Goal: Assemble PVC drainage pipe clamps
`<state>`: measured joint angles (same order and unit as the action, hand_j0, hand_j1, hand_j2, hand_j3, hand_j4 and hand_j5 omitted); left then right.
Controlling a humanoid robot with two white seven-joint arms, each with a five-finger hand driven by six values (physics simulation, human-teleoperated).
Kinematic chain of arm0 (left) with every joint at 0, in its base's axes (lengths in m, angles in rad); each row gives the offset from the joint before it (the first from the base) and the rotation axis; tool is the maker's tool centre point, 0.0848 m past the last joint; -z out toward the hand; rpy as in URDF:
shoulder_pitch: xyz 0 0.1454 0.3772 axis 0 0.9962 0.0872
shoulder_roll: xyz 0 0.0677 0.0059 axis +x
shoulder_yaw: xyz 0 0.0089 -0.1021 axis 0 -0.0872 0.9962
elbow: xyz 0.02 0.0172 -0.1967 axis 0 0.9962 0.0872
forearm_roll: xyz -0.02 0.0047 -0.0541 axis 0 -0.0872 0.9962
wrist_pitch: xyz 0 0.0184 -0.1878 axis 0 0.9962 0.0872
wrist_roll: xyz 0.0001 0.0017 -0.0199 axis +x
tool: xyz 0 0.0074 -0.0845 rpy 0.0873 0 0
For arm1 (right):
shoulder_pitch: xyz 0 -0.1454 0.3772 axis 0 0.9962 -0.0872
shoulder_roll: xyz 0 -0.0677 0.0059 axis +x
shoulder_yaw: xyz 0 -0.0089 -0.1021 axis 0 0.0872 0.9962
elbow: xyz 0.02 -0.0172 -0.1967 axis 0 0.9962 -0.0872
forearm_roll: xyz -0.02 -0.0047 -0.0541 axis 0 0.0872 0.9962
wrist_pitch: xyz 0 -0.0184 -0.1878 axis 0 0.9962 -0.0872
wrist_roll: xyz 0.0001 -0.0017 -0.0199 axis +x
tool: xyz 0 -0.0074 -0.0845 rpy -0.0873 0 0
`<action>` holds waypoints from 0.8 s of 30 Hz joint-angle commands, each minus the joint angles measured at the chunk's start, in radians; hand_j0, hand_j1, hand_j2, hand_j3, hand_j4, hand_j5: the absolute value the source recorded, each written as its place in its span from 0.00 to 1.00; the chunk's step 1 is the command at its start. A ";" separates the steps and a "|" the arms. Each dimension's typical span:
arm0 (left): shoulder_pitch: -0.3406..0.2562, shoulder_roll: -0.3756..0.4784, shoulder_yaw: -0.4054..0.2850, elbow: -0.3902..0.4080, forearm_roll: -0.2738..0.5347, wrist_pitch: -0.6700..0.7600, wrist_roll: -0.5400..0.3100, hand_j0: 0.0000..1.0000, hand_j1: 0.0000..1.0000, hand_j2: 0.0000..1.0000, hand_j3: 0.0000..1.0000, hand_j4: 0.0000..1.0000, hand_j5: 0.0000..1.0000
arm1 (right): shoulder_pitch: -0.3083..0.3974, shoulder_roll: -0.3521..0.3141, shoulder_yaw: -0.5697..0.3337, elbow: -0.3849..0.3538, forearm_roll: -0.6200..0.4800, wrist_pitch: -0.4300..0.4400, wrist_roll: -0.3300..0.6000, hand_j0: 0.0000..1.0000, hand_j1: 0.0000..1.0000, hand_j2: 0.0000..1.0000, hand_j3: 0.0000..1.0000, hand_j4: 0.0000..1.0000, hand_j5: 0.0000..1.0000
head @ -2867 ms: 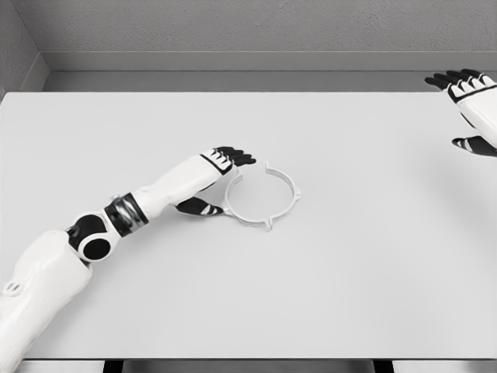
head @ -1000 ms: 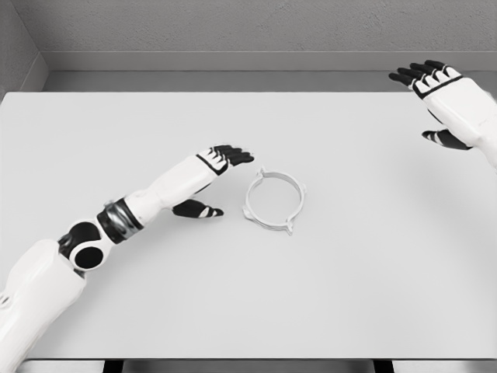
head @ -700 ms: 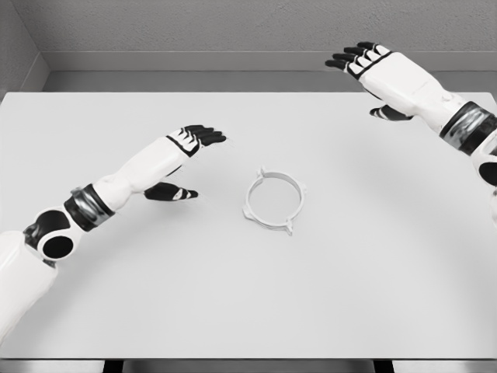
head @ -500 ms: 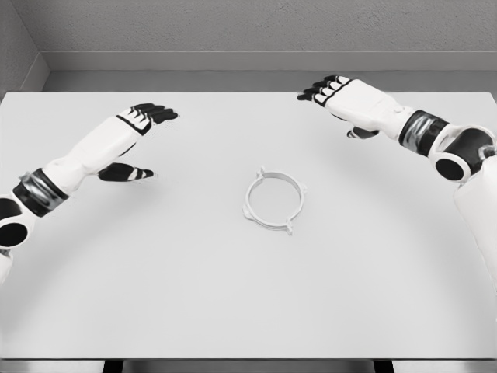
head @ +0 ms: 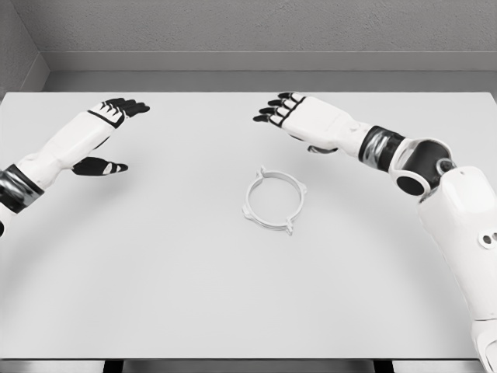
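A white ring-shaped pipe clamp (head: 272,200) with small tabs on its rim lies flat at the middle of the white table (head: 233,295). My right hand (head: 281,113) hovers above and behind it, fingers spread, palm down, holding nothing. My left hand (head: 109,132) is far off at the left side of the table, open too, its thumb held apart below the fingers. Neither hand touches the clamp.
A grey wall with a ledge (head: 256,62) runs behind the table's far edge. The table's front edge (head: 248,359) is near the bottom of the view. My right forearm and elbow (head: 419,167) reach across the right side of the table.
The left hand has let the clamp be and drawn back to the left. The right hand has swept in from the far right toward the clamp. The clamp shifted slightly right early, then stayed still.
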<state>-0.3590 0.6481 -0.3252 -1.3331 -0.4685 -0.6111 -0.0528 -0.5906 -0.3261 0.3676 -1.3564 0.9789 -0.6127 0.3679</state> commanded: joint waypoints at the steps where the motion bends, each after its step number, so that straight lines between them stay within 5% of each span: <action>1: 0.000 0.001 0.000 0.002 0.007 0.000 0.001 1.00 1.00 1.00 1.00 1.00 1.00 | 0.002 0.001 0.001 -0.009 -0.023 0.002 0.000 1.00 1.00 1.00 1.00 1.00 1.00; 10: -0.002 -0.005 -0.009 0.002 0.005 0.000 0.001 1.00 1.00 1.00 1.00 1.00 1.00 | 0.002 0.062 -0.001 0.120 -0.034 0.002 0.092 1.00 1.00 1.00 1.00 1.00 1.00; 24: -0.005 -0.007 -0.009 0.002 0.004 0.000 0.001 1.00 1.00 1.00 1.00 1.00 1.00 | 0.000 0.082 -0.003 0.123 -0.037 0.002 0.097 1.00 1.00 1.00 1.00 1.00 1.00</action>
<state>-0.3635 0.6405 -0.3348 -1.3312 -0.4713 -0.6110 -0.0528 -0.5983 -0.2426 0.3650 -1.2284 0.9466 -0.6128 0.4651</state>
